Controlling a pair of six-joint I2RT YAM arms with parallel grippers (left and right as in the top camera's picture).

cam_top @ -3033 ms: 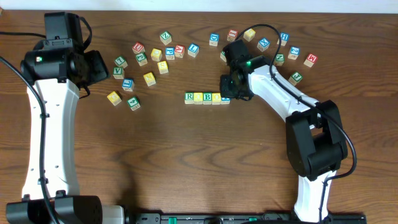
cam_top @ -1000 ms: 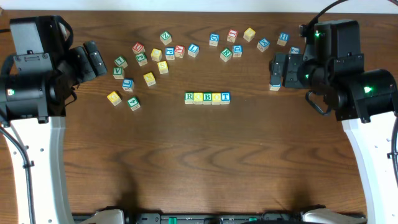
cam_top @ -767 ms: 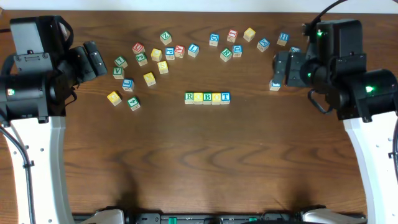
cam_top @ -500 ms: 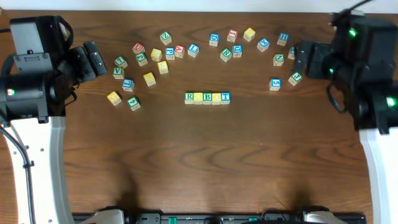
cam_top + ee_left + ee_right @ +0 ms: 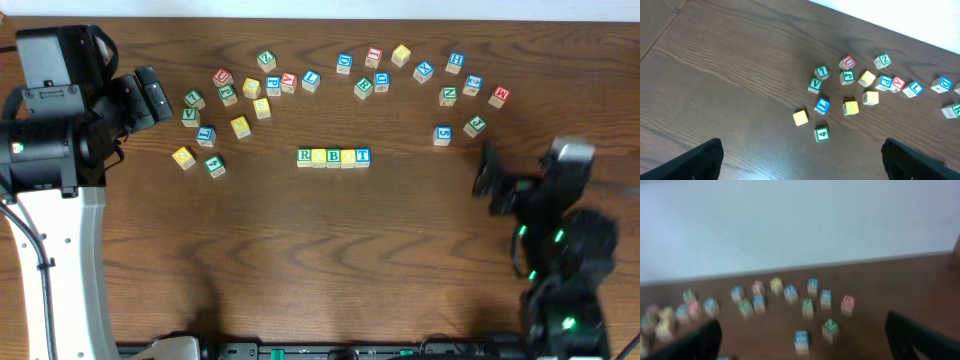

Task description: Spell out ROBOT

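The word looks finished. The row of five wooden cubes [image 5: 340, 157] lies at the middle of the table [image 5: 300, 260], the cubes side by side and touching. It runs green R cube [image 5: 304, 156], a yellowish-topped cube [image 5: 319, 157], green B cube [image 5: 333, 157], a second yellowish-topped cube [image 5: 348, 157] and blue T cube [image 5: 362, 156]. The letters on the two pale tops are too faint to read from overhead, so I take them for the O's by their place alone. In my judgement no placing is left, at most parking the arms. The loose cubes [image 5: 240, 127] lie scattered along the far side, well apart from the row. The left arm stands at the table's left edge with the left gripper [image 5: 150, 95] raised near the left-hand scatter. Its wrist view shows the fingers at the two lower corners, spread wide with only bare wood between them. The right arm is folded down at the near right corner, and the right gripper [image 5: 490, 182] is smeared with blur overhead. Its wrist view, also blurred, looks level across the table, the fingers likewise far apart and holding nothing.
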